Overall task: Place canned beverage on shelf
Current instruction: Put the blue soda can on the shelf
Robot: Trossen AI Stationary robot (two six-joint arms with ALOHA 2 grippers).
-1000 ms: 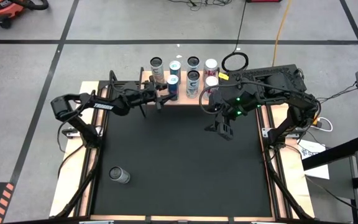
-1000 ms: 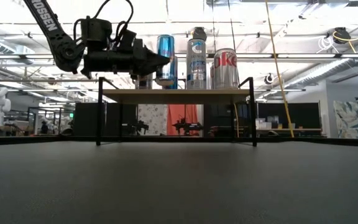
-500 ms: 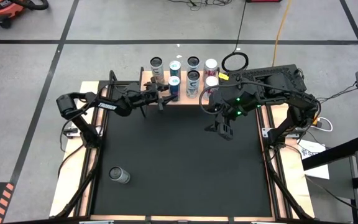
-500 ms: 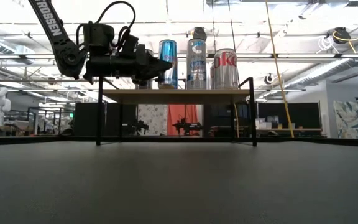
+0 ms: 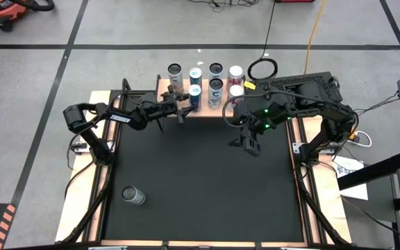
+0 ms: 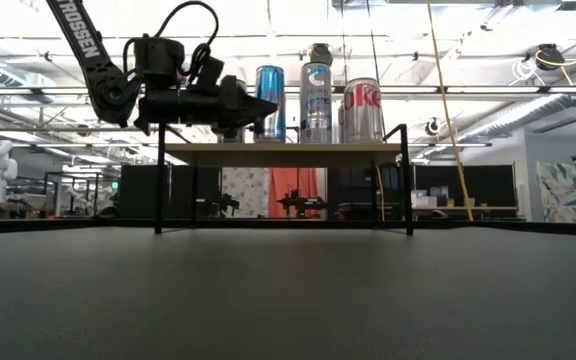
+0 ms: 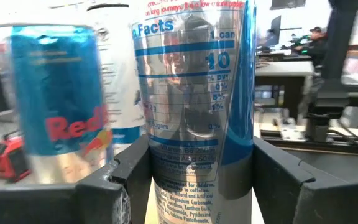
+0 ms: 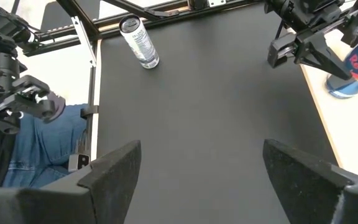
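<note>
Left pincer (image 5: 180, 106) reaches in from the left of the high view to the shelf (image 5: 164, 87) at the upper middle of the frame, its fingers (image 7: 126, 180) set on either side of a silver-and-blue can (image 7: 194, 112) at the shelf's left front. In the left wrist view that can stands upright between the two dark fingers, which sit close against its sides; whether they actually press it I cannot tell. A blue Red Bull can (image 7: 58, 102) stands just beside it on the left of that frame.

In the low view the left pincer (image 6: 253, 105) hangs level with the cans at the upper left of the frame, above the light board of the shelf (image 6: 283, 153) on its thin black legs. Further cans are lined up on the board: a blue one (image 6: 270, 100), a tall silver one (image 6: 316, 100) and a Diet Coke (image 6: 363, 108).

Right pincer (image 5: 250, 146) hovers over the black tabletop (image 5: 200, 187) right of centre in the high view, fingers (image 8: 114, 171) spread wide and holding nothing.

One more can (image 5: 132, 196) stands upright on the tabletop at the lower left of the high view, well apart from both arms.
</note>
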